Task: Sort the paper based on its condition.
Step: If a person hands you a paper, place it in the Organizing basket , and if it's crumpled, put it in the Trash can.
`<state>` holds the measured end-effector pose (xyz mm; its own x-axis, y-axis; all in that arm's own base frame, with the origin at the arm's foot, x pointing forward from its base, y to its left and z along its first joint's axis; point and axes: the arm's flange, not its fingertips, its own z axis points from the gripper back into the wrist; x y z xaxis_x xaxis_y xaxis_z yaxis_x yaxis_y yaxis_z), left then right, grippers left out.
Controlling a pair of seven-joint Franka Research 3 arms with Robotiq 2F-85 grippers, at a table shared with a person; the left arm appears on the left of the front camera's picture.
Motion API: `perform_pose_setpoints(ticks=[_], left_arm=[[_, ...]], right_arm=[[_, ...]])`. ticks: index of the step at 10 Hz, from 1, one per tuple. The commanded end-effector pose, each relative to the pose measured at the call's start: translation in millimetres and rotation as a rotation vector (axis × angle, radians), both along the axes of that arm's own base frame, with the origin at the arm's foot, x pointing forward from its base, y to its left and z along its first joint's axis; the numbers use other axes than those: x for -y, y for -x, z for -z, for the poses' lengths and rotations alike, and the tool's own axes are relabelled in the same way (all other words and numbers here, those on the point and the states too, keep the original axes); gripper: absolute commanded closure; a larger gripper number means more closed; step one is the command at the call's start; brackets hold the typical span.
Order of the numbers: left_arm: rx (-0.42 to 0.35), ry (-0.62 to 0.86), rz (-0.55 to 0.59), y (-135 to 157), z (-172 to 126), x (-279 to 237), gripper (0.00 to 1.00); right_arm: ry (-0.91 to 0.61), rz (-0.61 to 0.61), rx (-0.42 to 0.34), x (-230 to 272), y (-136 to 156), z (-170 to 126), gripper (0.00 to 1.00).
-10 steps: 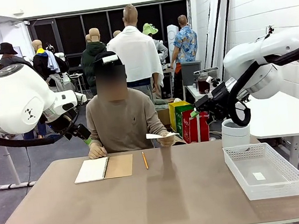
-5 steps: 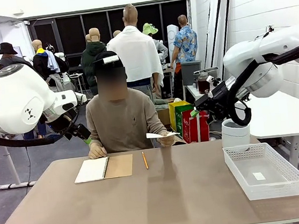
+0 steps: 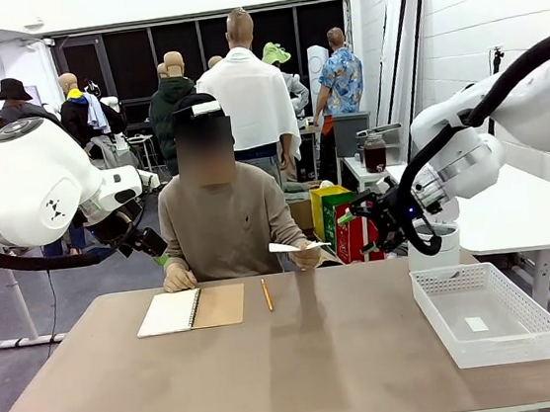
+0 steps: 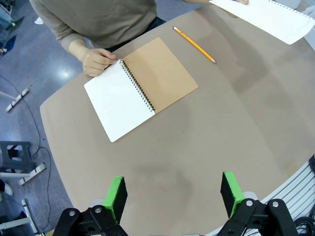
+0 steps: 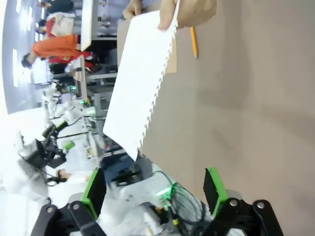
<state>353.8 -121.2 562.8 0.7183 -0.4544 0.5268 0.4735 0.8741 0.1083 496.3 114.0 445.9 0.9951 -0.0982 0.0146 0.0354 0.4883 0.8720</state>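
Paper held up in the person's hand over the bench's far edge. Right gripper is spread wide and empty, facing the sheet, whose long axis runs toward it. Left gripper is also apart, short of the notebook. We judge the right arm nearer.

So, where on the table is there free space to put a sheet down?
The whole near half of the table is bare, from its left edge to the basket. Also the strip between pencil and basket. Crowded: the far left, with notebook, pencil and the person's hand.
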Motion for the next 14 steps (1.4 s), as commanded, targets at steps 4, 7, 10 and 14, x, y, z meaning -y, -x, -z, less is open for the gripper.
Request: perform_pose_setpoints(ticks=[4,7,10,14], left_arm=[[0.002,-0.004,0.001,0.3,0.0,-1.6,0.00],[0.002,-0.004,0.001,0.3,0.0,-1.6,0.00],[0.002,-0.004,0.001,0.3,0.0,-1.6,0.00],[0.002,-0.004,0.001,0.3,0.0,-1.6,0.00]], right_arm=[[-0.251,0.025,-0.239,-29.8,-47.8,27.5,0.00],[-0.293,0.018,-0.343,-42.9,-59.9,37.2,0.00],[-0.298,0.026,-0.387,-43.9,-64.4,47.0,0.00],[-0.302,0.055,-0.415,-40.6,-66.2,51.0,0.61]])
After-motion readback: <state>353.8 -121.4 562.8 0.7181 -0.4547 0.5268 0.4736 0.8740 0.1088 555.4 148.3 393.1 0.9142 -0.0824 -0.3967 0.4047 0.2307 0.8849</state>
